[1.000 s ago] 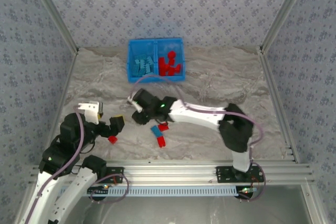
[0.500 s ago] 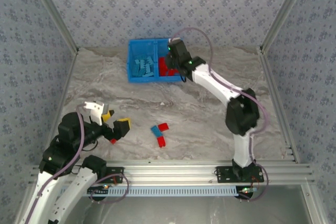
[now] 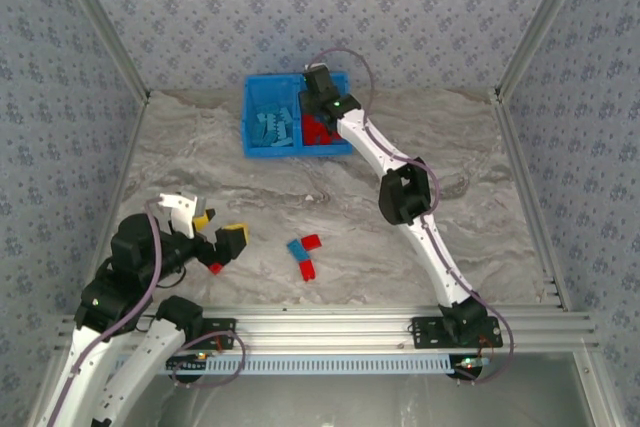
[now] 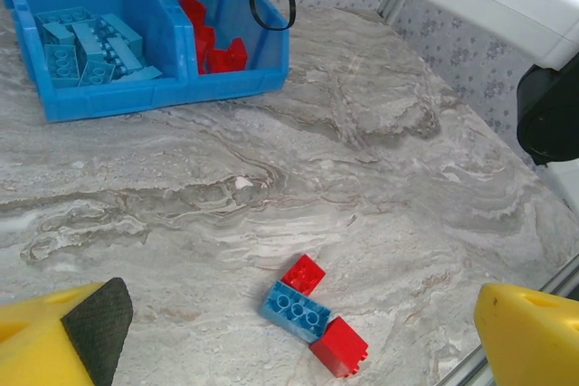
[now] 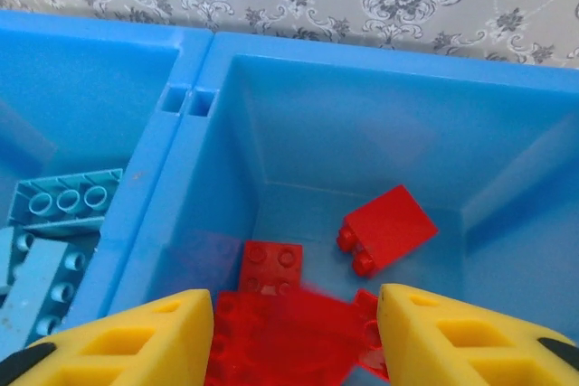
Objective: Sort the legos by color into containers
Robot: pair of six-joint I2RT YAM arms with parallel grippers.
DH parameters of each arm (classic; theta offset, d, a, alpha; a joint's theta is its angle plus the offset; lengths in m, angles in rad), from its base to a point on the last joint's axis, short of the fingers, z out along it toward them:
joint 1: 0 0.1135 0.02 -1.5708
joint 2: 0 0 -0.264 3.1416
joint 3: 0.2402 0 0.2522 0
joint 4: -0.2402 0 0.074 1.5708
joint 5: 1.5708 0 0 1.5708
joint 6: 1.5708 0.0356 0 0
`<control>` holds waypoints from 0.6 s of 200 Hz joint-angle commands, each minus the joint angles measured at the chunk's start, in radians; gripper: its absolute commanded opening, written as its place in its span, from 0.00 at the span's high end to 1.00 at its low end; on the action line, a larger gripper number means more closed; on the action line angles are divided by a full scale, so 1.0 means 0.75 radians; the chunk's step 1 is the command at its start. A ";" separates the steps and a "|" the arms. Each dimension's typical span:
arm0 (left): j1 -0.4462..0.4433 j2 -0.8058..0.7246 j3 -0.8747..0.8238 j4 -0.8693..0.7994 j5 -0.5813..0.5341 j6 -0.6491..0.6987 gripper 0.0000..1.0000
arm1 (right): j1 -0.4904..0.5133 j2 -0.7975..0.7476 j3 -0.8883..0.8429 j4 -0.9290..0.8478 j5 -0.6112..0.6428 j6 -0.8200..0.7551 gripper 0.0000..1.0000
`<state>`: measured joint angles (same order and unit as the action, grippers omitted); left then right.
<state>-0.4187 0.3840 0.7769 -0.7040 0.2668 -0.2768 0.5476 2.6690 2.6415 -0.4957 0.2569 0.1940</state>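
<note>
**Sorting stage, red drop-off.** The right tool [image 5: 294, 336] is hovering over the right-hand compartment [image 5: 362, 124] of the blue bin [image 3: 247, 132], which is sitting at the far edge of the counter [image 3: 450, 167]. Its yellow fingers [image 5: 136, 341] are standing apart, and a blurred red brick [image 5: 289, 327] is showing between and below them. The tool is therefore judged to be released, the brick dropping among the sorted red bricks [image 5: 387, 226] lying in that compartment. Across the divider wall [image 5: 181, 101], the left-hand compartment [image 5: 81, 88] is holding the light blue bricks [image 5: 63, 198]. The left tool [image 3: 220, 230] is hanging fully spread and empty over the near-left part of the counter, with a lone red brick [image 3: 215, 268] lying just beside it. Three loose legos are lying in a touching cluster near the middle of the near edge: a blue brick [image 4: 295, 310], an upper red brick [image 4: 303, 273] against its side, and a lower red brick [image 4: 339, 346] at its end. This cluster is lying just to the right of the left tool and well apart from the right tool, so the left arm is the nearer. The blue brick's long axis is running obliquely to the near edge, so a grasp would probably call for turning the fingers across its short width.
</note>
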 commanded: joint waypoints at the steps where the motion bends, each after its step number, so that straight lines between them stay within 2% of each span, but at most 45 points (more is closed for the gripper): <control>1: 0.008 0.030 0.017 -0.031 -0.094 0.016 0.01 | -0.018 -0.016 0.091 0.079 -0.020 -0.034 0.42; 26: 0.009 0.103 0.027 -0.079 -0.254 -0.017 0.01 | -0.017 -0.070 0.115 0.033 -0.065 -0.034 0.38; 39: 0.010 0.158 0.031 -0.105 -0.392 -0.072 0.01 | -0.002 -0.133 0.102 -0.022 -0.075 -0.027 0.36; 55: 0.009 0.239 0.059 -0.174 -0.620 -0.213 0.01 | 0.014 -0.259 0.048 -0.109 -0.078 0.000 0.33; 71: 0.009 0.308 0.099 -0.293 -0.747 -0.449 0.01 | 0.029 -0.434 -0.111 -0.181 -0.124 0.017 0.27; 95: 0.008 0.349 0.067 -0.474 -0.745 -0.940 0.02 | 0.058 -0.776 -0.517 -0.158 -0.238 0.026 0.19; 104: 0.006 0.354 0.017 -0.501 -0.672 -1.099 0.05 | 0.072 -0.917 -0.712 -0.101 -0.275 0.038 0.17; 120: -0.011 0.359 -0.104 -0.447 -0.523 -1.243 0.05 | 0.093 -1.160 -1.061 -0.013 -0.338 0.064 0.12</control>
<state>-0.4187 0.6552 0.7879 -0.9619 -0.2054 -0.8600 0.5934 2.0258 2.0956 -0.5571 0.1040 0.2100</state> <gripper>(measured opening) 0.951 0.851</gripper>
